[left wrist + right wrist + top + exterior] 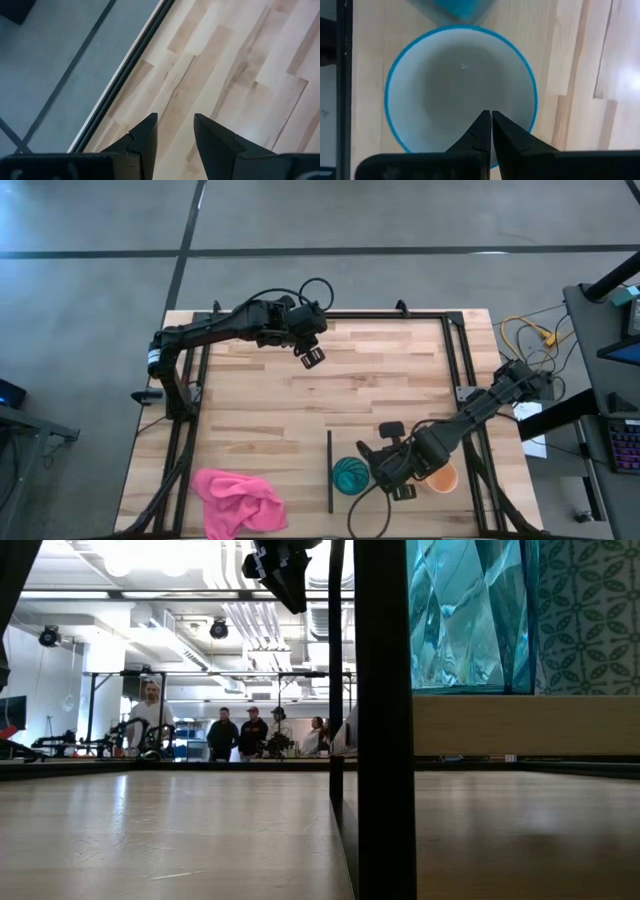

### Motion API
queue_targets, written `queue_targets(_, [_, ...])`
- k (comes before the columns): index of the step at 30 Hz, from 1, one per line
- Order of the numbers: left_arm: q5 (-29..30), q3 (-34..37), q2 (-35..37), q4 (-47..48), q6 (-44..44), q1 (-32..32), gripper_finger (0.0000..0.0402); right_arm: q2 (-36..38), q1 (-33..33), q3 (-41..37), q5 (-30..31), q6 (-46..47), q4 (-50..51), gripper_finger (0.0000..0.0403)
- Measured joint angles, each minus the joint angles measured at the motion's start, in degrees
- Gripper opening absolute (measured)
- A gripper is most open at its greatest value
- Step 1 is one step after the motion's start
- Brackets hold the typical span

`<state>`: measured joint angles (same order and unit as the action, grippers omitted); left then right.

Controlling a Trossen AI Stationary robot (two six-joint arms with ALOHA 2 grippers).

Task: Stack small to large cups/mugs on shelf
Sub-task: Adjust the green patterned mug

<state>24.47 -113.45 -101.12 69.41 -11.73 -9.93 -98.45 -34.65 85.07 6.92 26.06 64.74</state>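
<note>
My right gripper is at the near right of the table, shut, pointing down over the white mug, which has a blue rim. The arm hides this mug in the high view. The mug stands upright on the pale shelf board, next to the board's dark upright strip. The teal tumbler stands just left of the gripper and the orange mug just right of it. My left gripper hangs open above the table's far middle part. My right gripper's shut fingers point down from above into the white mug's opening, with their tips over its inside near the rim. I cannot tell whether they touch the mug.
A crumpled pink cloth lies at the near left corner. The table's middle is bare wood. Cables trail off the right edge. In the low view the strip and tumbler fill the right side, and people stand far behind.
</note>
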Motion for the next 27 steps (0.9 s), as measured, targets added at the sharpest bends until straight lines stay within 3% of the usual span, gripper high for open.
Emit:
queue_targets(18, [0.0, 0.0, 0.0, 0.0, 0.0, 0.0, 0.0114, 0.3, -0.3, 0.0, -4.5, 5.1, 3.6, 0.0008])
queue_targets(27, [0.0, 0.0, 0.0, 0.0, 0.0, 0.0, 0.0114, 0.3, -0.3, 0.0, -5.7, 3.5, -4.7, 0.0008])
